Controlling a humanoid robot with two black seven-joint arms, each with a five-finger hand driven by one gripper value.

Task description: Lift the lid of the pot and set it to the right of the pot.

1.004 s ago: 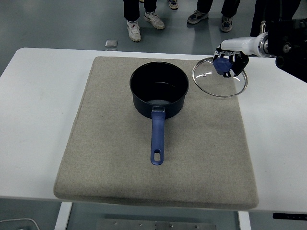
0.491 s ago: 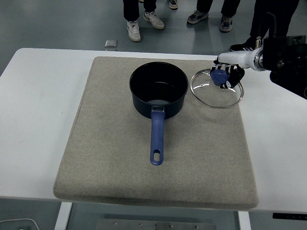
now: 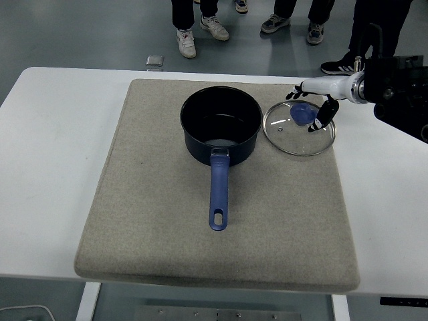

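Resting flat on mat (image 3: 167,221) now: lid (image 3: 299,128), just beside pot (image 3: 221,124) at its 3 o'clock. Pot is sitting open, handle pointing to 6. R hand (image 3: 313,107) is hovering over lid knob (image 3: 301,114), fingers spread, gripping nothing. L arm not showing. Task looking basically done imo — lid off and placed right of pot. Only thing left: R arm pulling clear w/o nudging lid.
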